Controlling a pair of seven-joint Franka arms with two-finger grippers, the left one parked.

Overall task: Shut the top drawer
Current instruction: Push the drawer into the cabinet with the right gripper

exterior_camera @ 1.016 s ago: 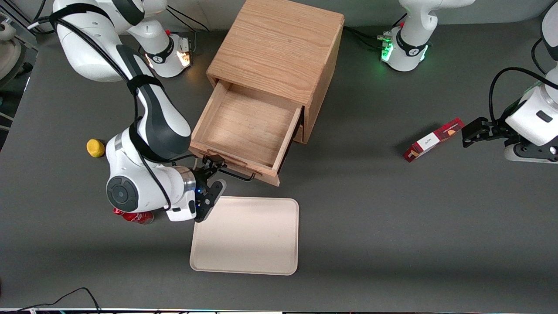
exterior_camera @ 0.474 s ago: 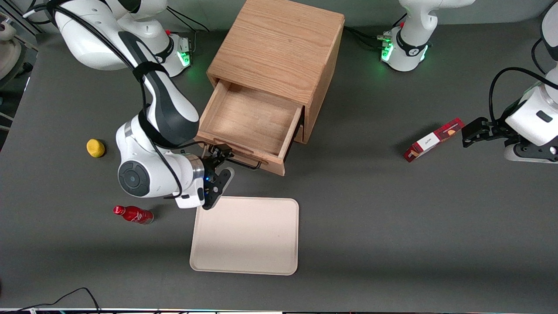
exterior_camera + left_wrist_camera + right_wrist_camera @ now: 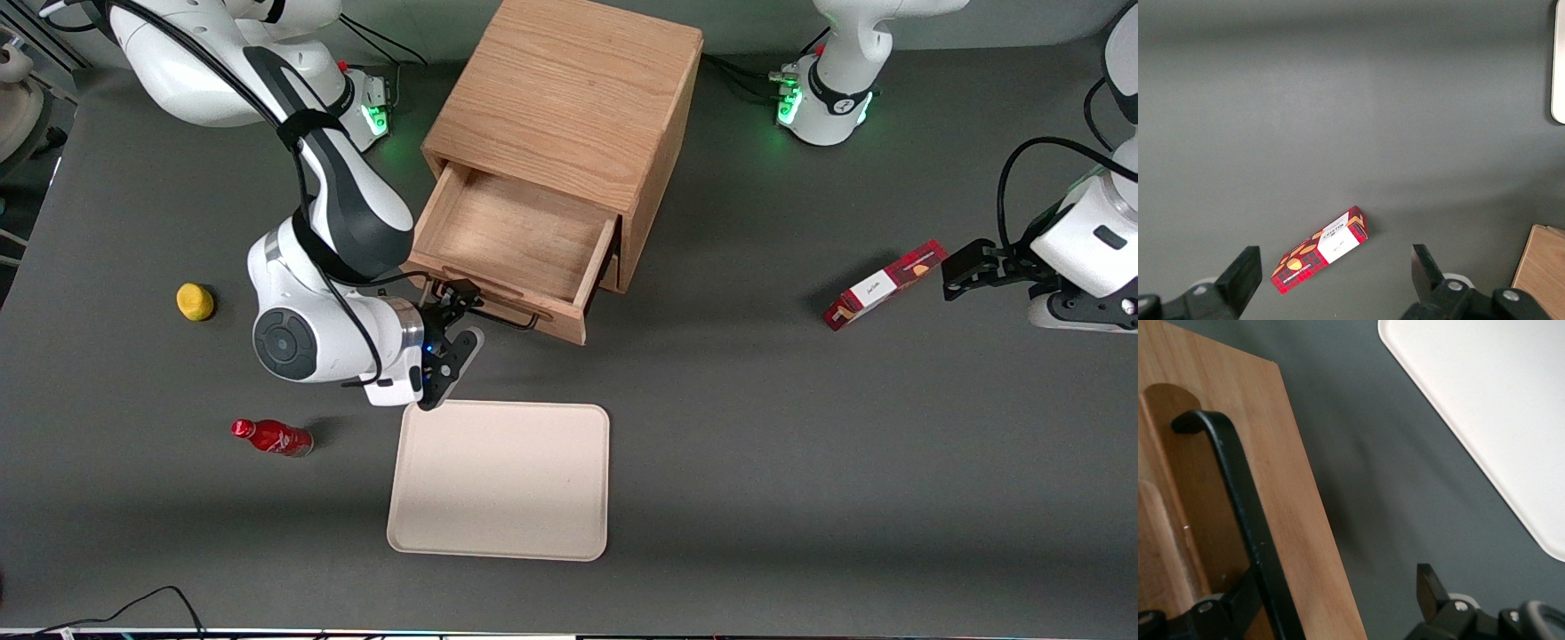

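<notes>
Pushing off-centre could skew the top drawer [image 3: 516, 244] and jam it: seen from the front, the gripper [image 3: 458, 324] presses near one end of its front, fingers spread. It slides lengthwise into the cabinet [image 3: 569, 89], still half out.

Wrist view: the black handle [image 3: 1238, 513] crosses one finger [image 3: 1218, 613], ungripped.

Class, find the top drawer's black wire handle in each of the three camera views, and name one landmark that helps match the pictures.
Front view: the handle runs along the open top drawer front, with the gripper at it, nearer the camera than the cabinet.
Right wrist view: the handle crosses the drawer's wooden front, close up.
Left wrist view: not in it.
Shared landmark: the cream tray.
</notes>
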